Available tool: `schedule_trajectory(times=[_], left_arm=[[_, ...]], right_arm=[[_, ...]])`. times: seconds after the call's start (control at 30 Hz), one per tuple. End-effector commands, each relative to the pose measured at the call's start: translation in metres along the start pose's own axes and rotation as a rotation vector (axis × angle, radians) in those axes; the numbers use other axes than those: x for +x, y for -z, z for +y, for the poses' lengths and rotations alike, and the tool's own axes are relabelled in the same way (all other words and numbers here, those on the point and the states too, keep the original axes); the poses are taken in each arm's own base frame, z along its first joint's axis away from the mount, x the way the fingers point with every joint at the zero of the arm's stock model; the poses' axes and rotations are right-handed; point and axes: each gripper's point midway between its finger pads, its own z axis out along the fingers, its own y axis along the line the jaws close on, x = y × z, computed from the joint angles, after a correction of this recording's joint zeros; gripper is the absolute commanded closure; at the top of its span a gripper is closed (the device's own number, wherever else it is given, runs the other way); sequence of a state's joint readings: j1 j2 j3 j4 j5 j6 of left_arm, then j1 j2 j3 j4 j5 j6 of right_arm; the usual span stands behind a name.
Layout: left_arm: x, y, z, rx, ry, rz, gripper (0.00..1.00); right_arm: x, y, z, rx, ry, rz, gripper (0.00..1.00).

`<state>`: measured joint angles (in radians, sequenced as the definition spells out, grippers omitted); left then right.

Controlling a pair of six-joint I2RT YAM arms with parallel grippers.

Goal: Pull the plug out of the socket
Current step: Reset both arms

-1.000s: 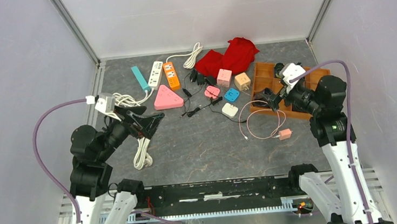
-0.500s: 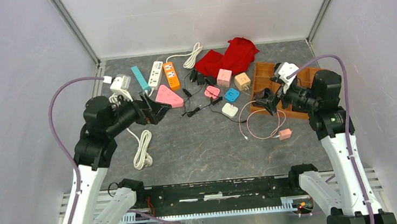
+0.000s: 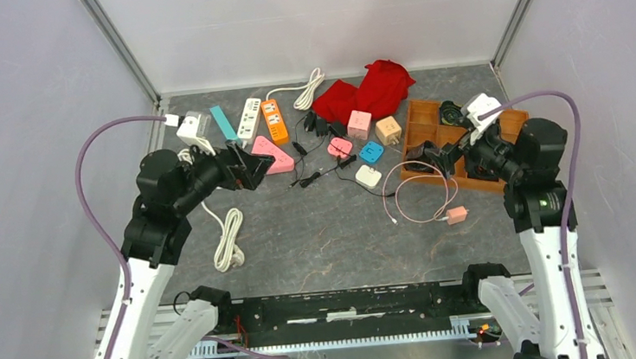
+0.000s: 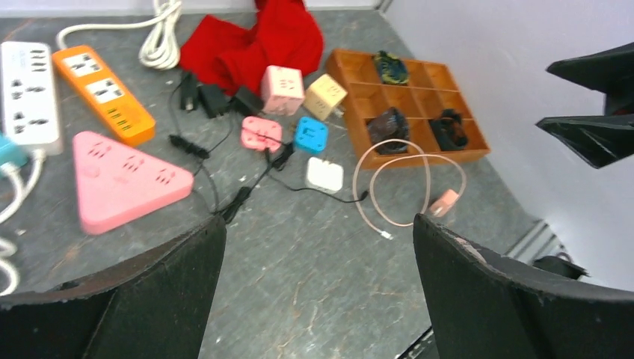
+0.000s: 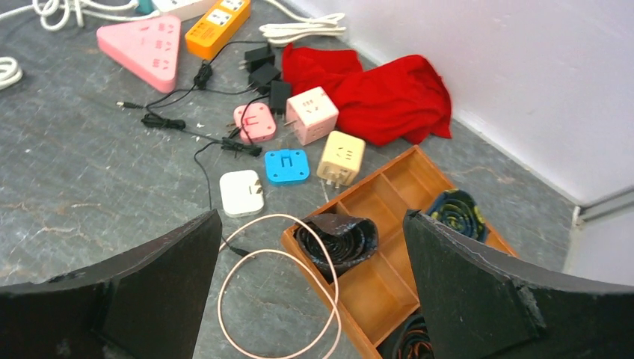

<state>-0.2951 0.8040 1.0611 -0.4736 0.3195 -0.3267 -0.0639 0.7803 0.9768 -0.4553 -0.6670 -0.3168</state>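
Note:
A small pink socket block (image 3: 339, 147) lies mid-table with a black cord (image 3: 319, 178) lying across it; it also shows in the left wrist view (image 4: 261, 133) and the right wrist view (image 5: 254, 123). Black plugs (image 3: 314, 125) lie beside the orange power strip (image 3: 274, 121). I cannot tell which plug sits in a socket. My left gripper (image 3: 249, 170) hovers open and empty over the pink triangular strip (image 3: 267, 158); its jaws (image 4: 318, 224) stand wide. My right gripper (image 3: 425, 157) is open and empty above the wooden tray's left edge, jaws (image 5: 310, 217) wide.
A white strip (image 3: 248, 118) and a coiled white cable (image 3: 229, 239) lie at the left. Pink (image 3: 359, 124), tan (image 3: 388, 129), blue (image 3: 371, 151) and white (image 3: 368, 175) adapters sit mid-table. There is a red cloth (image 3: 368, 91) at the back, a wooden tray (image 3: 431, 122) at the right, and a pink charger with looped cable (image 3: 456, 215).
My left arm has swung its gripper back and to the right, over the pink triangular strip. My right arm has shifted slightly to the right. Both stay open.

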Motion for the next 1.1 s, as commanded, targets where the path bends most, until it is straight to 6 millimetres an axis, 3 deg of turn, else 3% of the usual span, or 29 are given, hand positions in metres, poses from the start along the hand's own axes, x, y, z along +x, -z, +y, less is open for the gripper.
schedule_trajectory(times=[0.0,0.23,0.43,0.73,1.07], left_arm=[[-0.016,-0.003,-0.038,0.194,0.095,-0.055,0.00],[-0.011,0.029,-0.060,0.287,0.143,-0.098,0.00],[0.001,0.052,-0.050,0.194,0.106,-0.083,0.00],[0.009,0.063,-0.028,0.076,0.022,-0.115,0.00],[0.002,0.069,-0.038,0.129,-0.002,-0.159,0.00]], right_arm=[[-0.023,0.014,-0.006,0.089,-0.016,-0.075,0.02],[-0.030,0.019,0.010,0.047,-0.053,-0.144,0.02],[-0.041,0.020,0.007,0.052,-0.057,-0.165,0.02],[-0.036,0.021,0.000,0.051,-0.043,-0.152,0.02],[-0.037,0.024,0.004,0.037,-0.040,-0.157,0.02]])
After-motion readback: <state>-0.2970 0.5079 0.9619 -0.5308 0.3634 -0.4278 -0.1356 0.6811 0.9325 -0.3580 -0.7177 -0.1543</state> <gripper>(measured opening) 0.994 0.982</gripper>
